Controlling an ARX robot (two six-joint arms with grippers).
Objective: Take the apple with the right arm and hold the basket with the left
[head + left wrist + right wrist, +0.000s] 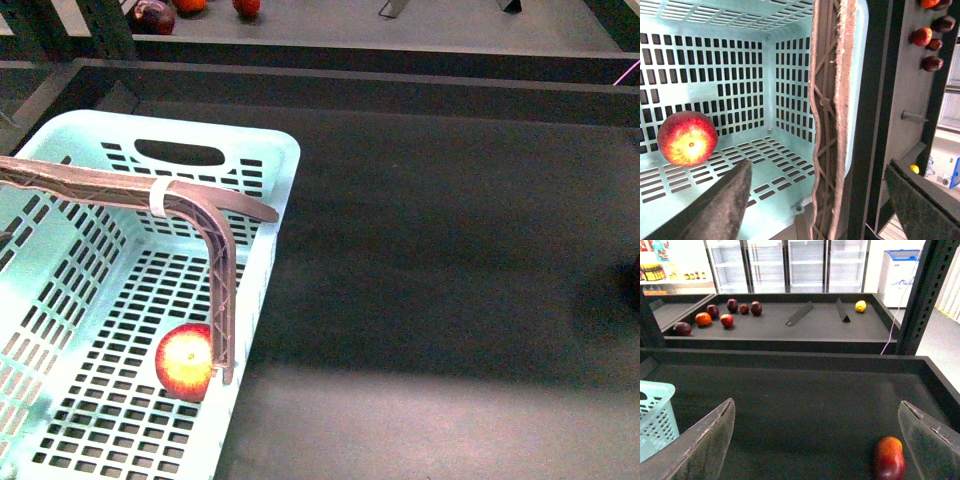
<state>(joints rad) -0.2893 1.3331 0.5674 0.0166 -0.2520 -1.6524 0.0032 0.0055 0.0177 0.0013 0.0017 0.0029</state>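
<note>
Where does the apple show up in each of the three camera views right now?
Front view: the apple lies on the basket floor, lower left, partly behind the brown handle.
Left wrist view: it sits at the left edge, against the slotted wall, above one dark jaw.
Right wrist view: not in it; only a basket corner shows, and another red fruit at the lower right.
Shared landmark: the mint basket, in all three.
</note>
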